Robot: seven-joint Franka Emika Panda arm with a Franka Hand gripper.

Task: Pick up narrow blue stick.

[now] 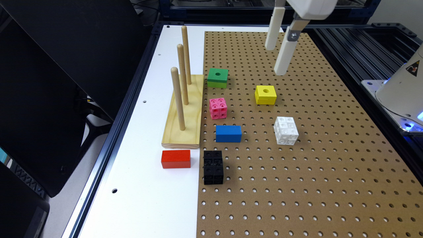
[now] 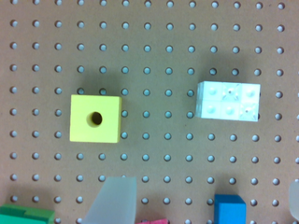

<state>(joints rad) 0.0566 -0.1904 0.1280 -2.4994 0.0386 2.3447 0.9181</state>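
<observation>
The narrow blue stick (image 1: 228,133) lies flat on the brown pegboard (image 1: 330,172), between a pink studded cube (image 1: 218,108) and a black studded block (image 1: 213,167). In the wrist view one end of the blue stick (image 2: 230,209) shows at the picture's edge. My gripper (image 1: 275,60) hangs high over the far part of the pegboard, beyond the yellow block (image 1: 265,95), well away from the stick. It is open with nothing between its fingers; in the wrist view the gripper (image 2: 203,198) has one white finger (image 2: 113,200) plainly visible and the other at the frame's edge.
A red block (image 1: 175,159) lies on the white surface at the exterior view's left. A wooden base with three upright pegs (image 1: 183,109) stands beside the pegboard. A green holed block (image 1: 217,77) and a white studded block (image 1: 286,130) also sit on the board.
</observation>
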